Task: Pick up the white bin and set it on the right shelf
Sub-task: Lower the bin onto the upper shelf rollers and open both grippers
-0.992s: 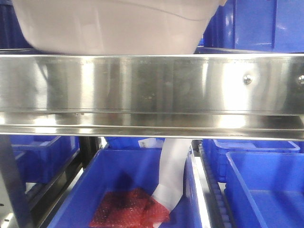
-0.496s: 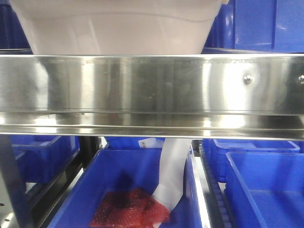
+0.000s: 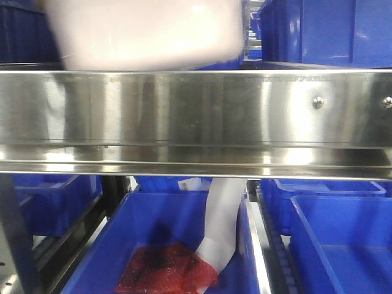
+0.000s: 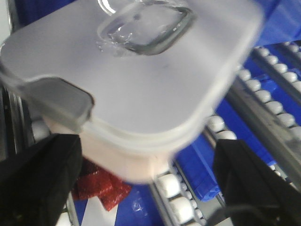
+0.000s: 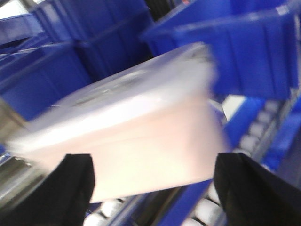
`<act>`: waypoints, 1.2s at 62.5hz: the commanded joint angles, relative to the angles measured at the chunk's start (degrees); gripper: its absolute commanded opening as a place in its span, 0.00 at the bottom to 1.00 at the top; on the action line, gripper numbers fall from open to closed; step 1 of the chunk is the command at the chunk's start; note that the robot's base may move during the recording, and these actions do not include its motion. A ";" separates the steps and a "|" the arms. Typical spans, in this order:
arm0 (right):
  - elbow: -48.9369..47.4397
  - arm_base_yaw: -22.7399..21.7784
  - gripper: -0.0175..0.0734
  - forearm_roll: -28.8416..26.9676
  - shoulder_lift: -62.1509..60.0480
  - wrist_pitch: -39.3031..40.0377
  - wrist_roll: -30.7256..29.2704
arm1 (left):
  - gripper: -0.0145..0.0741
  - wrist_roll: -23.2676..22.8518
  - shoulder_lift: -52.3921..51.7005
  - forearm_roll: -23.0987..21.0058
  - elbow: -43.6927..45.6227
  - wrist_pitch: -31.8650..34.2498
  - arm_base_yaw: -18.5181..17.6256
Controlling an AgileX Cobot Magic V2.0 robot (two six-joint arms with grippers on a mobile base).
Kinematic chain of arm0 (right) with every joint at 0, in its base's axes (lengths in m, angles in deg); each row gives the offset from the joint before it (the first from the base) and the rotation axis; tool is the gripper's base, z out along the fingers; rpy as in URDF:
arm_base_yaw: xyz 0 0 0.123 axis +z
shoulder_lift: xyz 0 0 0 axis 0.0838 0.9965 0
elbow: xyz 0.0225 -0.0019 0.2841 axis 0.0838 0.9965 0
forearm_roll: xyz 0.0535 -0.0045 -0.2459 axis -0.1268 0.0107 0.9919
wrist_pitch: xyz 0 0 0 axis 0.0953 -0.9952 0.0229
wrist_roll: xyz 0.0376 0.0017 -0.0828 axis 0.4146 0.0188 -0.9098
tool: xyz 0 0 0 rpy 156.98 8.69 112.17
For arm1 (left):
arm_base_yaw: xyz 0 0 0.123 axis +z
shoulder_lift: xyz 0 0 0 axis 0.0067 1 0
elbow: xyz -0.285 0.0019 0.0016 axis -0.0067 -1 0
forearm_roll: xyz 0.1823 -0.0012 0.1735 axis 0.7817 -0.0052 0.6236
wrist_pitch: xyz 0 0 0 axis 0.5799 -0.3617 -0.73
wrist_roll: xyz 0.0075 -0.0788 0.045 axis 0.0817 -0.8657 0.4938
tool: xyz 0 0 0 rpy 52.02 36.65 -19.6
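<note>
Both grippers, left (image 4: pixel 150 181) and right (image 5: pixel 153 188), show spread dark fingers flanking the white bin (image 4: pixel 141 94); contact cannot be told. It hangs blurred at upper left above the shelf (image 3: pixel 202 110) rail. Likely rigid, light and slick-lidded, best squeezed on opposite sidewalls. No writing is legible.

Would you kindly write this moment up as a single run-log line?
object: off-white plastic lidded bin | state: blurred, above stainless-steel shelf rail | left gripper: open, straddling bin | right gripper: open, straddling bin | placement: unconfirmed
</note>
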State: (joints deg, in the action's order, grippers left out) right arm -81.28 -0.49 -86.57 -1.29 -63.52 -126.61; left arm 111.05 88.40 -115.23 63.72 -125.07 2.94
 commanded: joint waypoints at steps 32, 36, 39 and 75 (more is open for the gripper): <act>14.57 -0.45 0.27 21.46 -26.47 5.31 10.05 | 0.03 -8.73 -18.31 11.36 -8.40 -2.41 -0.23; 19.23 -0.45 0.27 26.90 -30.06 8.56 13.43 | 0.03 -11.85 -20.19 15.78 -12.39 0.16 -0.23; 22.51 -0.45 0.27 30.37 -32.97 10.65 15.62 | 0.03 -14.29 -21.49 18.36 -15.28 2.38 -0.23; 52.85 -0.45 0.27 42.41 -71.84 20.87 23.36 | 0.03 -11.58 -49.53 21.91 -55.75 34.76 -3.54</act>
State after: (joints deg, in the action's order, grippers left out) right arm -28.46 -0.49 -43.37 -68.82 -47.66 -103.28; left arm 97.36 43.32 -91.85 10.08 -98.72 1.02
